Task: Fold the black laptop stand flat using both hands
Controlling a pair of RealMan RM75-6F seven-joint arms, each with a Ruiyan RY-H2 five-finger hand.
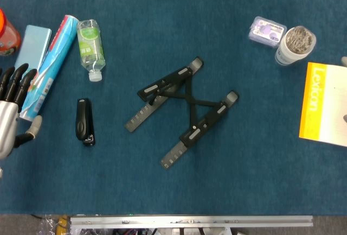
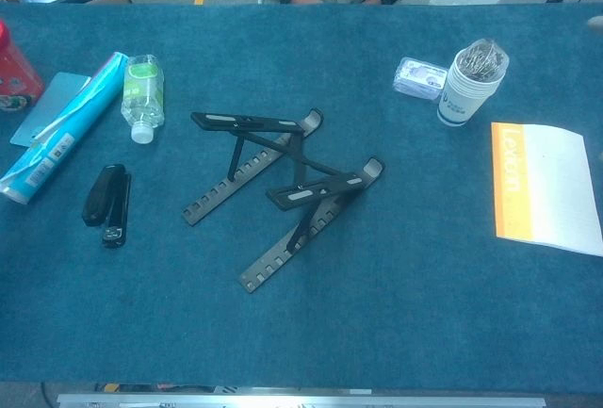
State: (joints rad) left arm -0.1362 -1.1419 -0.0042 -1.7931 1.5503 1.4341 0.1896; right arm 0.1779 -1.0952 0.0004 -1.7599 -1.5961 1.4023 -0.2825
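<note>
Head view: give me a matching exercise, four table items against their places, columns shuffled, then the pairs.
Things:
1. stand
2. stapler
3. bottle
4. book

Places:
A. right edge of the table
B. far left, lying just right of the blue tube
C. middle of the table, still propped open
D. left, nearer than the bottle

Pairs: 1-C, 2-D, 3-B, 4-A
</note>
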